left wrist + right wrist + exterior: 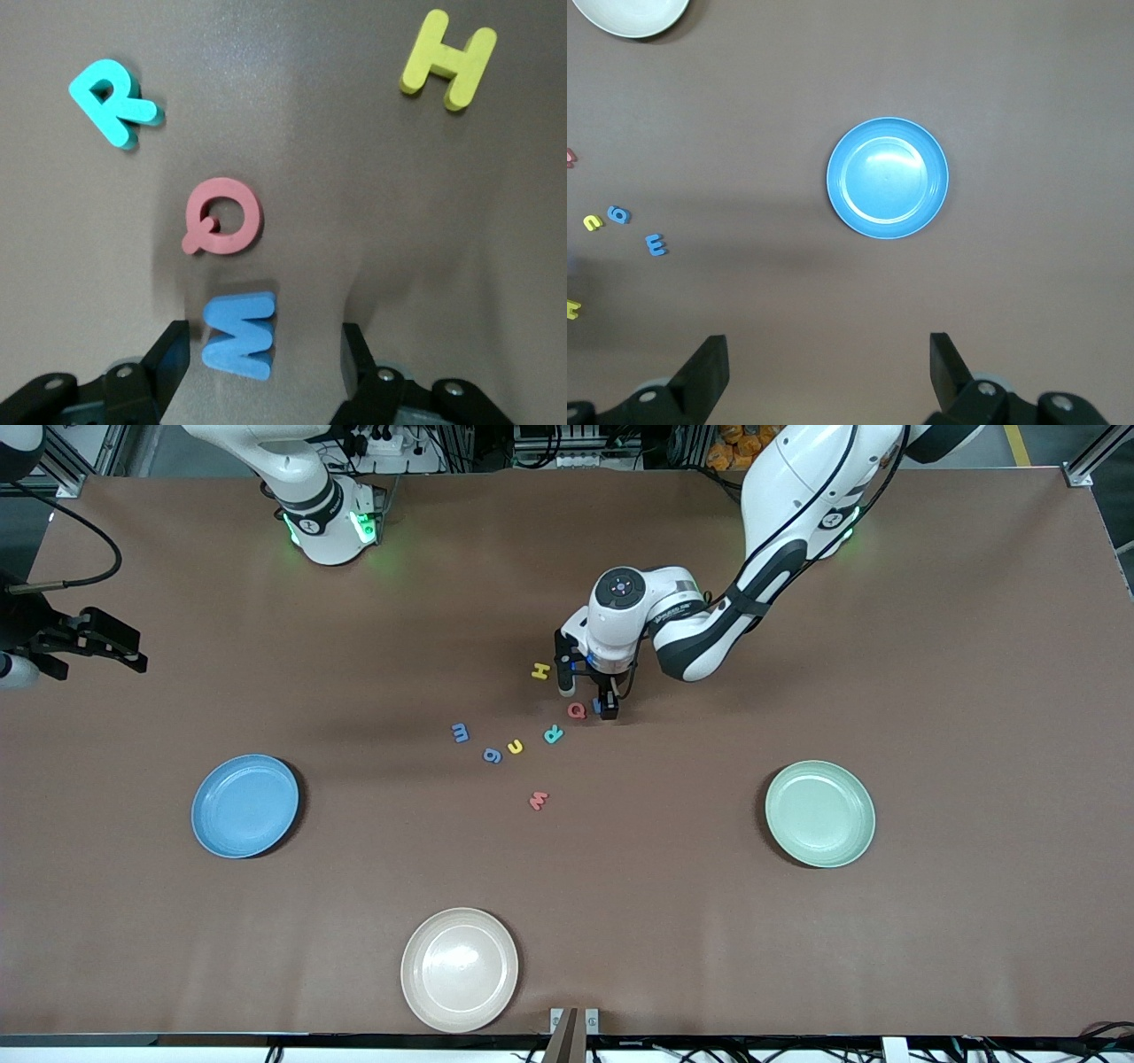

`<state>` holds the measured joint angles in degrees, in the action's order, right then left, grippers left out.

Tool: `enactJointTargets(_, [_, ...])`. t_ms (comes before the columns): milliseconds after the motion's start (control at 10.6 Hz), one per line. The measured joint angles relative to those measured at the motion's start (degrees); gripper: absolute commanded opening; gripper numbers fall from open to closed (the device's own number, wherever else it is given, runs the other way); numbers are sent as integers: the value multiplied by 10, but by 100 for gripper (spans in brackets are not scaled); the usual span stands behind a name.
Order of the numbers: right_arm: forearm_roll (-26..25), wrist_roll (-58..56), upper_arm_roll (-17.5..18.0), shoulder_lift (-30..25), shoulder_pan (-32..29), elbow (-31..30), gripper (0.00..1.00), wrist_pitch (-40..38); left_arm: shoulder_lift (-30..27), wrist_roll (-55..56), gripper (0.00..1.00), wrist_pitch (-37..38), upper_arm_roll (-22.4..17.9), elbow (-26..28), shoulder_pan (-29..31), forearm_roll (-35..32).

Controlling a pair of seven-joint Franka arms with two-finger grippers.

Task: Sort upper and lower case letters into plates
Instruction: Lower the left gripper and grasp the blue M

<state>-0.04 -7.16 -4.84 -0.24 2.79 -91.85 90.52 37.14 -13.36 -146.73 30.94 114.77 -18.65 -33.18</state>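
Blue W [598,705] mostly hidden beneath left gripper [586,698], beside red Q [577,709]. Right gripper [113,646] half cut off at frame edge.

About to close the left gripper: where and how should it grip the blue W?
Probably from straight above, one finger on each outer edge of the blue W. It lies flat on the table, offering only thin side walls, and the open left gripper already straddles it. The red Q lies close beside it, clear of the fingers.
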Motion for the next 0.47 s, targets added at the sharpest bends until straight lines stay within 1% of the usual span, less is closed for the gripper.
enactJointTargets(94, [0,0,0,0,0,-1,100,0,3,0,52,0,-1,-2,-1,-1])
enactJointTargets(189, [0,0,0,0,0,-1,100,1,5,0,9,0,-4,-4,-1,-5])
enactJointTargets(283, [0,0,0,0,0,-2,100,3,5,0,0,0,-5,-7,-1,-13])
enactJointTargets(472, [0,0,0,0,0,-3,100,4,0,3,0,0,-13,-13,0,-20])
